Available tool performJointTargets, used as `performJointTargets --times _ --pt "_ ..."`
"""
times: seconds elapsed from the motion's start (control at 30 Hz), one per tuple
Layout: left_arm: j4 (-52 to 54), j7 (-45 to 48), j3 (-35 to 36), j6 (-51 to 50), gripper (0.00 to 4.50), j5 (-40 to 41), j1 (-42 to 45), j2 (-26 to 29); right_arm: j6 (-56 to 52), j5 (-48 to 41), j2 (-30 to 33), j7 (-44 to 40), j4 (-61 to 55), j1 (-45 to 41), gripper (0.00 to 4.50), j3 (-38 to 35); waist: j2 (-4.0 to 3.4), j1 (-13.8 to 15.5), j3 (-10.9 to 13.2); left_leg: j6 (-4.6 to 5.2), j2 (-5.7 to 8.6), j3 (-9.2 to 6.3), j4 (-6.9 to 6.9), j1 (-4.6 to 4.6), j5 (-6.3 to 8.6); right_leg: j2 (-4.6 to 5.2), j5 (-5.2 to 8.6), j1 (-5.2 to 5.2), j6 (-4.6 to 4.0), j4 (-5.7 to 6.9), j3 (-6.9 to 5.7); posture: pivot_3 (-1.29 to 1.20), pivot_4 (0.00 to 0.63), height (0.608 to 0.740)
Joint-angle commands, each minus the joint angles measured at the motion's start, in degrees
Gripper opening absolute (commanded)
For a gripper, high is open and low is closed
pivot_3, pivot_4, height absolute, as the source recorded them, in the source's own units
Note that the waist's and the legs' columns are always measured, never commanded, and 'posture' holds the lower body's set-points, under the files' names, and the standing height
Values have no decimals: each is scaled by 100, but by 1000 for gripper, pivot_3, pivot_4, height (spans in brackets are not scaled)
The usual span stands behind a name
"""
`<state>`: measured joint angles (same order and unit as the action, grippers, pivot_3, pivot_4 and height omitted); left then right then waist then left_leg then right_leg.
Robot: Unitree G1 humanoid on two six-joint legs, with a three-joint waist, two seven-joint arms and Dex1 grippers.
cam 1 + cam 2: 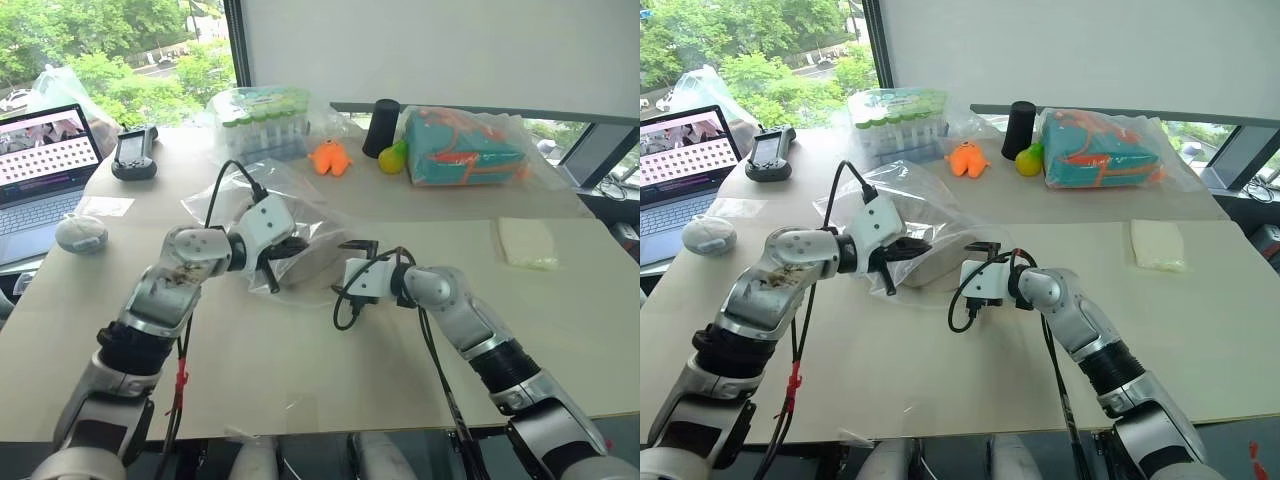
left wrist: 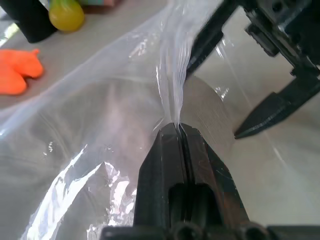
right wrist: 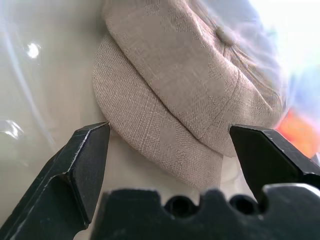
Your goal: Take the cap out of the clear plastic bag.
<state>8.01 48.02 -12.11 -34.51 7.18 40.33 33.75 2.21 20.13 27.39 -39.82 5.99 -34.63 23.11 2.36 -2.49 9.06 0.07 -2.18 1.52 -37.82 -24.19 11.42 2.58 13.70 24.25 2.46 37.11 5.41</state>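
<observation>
The clear plastic bag [image 1: 250, 192] lies crumpled in the middle of the table. Inside it rests the beige cap [image 3: 185, 95], brim toward my right gripper, seen through the film as a tan shape [image 1: 936, 268]. My left gripper [image 2: 178, 126] is shut on a raised fold of the bag's film just above the cap. Just right of the cap, my right gripper [image 3: 169, 128] stands open at the bag's edge. Its two fingers straddle the brim without touching it.
A laptop [image 1: 40, 160], a black handheld device [image 1: 135, 152] and a pale round plush [image 1: 80, 233] sit at the left. Along the back stand a pack of green-topped tubes [image 1: 262, 120], an orange toy [image 1: 330, 157], a black cylinder [image 1: 380, 127] and a wrapped teal-and-orange bundle [image 1: 465, 147].
</observation>
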Motion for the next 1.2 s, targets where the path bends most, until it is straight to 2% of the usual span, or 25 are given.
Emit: performJointTargets --times 0.03,0.17,0.37,0.7,0.73,1.03,1.2 --pt "63 -89 266 151 13 26 292 0 33 -24 14 85 -190 -45 4500 -198 0 -13 0 0 0 0 0 0 0 0 0 0 0 0 0 0 150 740" --pt "142 -64 430 -7 13 225 481 -59 93 117 -30 194 -124 -86 4500 -120 0 -12 0 0 -1 0 0 0 0 -1 0 1 0 0 1 0 150 740" --pt "204 -89 429 -50 13 273 468 -51 225 877 30 636 198 -258 4500 121 0 -11 0 0 0 0 0 0 0 0 0 1 0 0 1 0 150 740" --pt "220 -102 434 -63 13 290 440 -67 290 1046 -373 955 456 -441 4500 122 0 -13 0 0 -2 -1 0 -1 0 -3 -1 2 -2 0 2 0 150 740" --pt "227 -108 432 -71 0 288 437 -68 312 1008 -417 967 409 -420 3965 103 0 -11 0 0 -1 -1 0 -2 0 -2 -1 2 -1 -1 1 0 150 740" --pt "255 -126 395 -67 0 273 383 -58 295 887 -558 855 177 -264 1025 62 0 -13 0 0 -2 -1 0 0 0 -2 -1 1 -2 1 1 0 150 740" --pt "259 -66 327 -27 0 222 322 15 236 732 -634 806 -26 -270 1025 -75 0 -15 0 0 -1 -1 0 2 0 -2 -1 -1 -2 1 1 0 150 740"
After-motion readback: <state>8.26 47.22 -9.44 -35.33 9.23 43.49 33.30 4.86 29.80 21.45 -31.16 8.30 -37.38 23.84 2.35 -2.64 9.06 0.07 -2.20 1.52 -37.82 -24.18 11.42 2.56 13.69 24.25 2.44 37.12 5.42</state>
